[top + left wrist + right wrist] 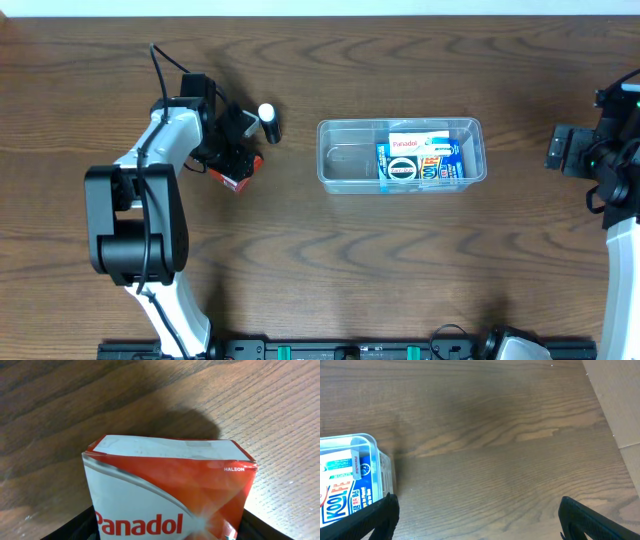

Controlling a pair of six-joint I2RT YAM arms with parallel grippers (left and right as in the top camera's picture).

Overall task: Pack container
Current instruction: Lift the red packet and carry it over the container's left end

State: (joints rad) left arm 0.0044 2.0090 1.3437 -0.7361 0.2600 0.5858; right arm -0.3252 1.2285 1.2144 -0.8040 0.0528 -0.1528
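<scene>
A red and white Panadol box (170, 490) fills the left wrist view, and my left gripper (167, 525) is part open around it, one black finger at each side. From overhead the box (238, 180) is at the table's left with the left gripper (232, 162) over it. The clear container (345, 165) sits in the middle, well to the right, and holds a white box (418, 139) and a blue box (420, 165). My right gripper (560, 150) stands open to the right of the container, over bare wood. In the right wrist view the right gripper (477, 515) has the container's corner (375, 455) at far left.
A small dark bottle with a white cap (268, 120) stands just right of the left gripper. A pale surface (620, 395) borders the wooden table in the right wrist view's upper right corner.
</scene>
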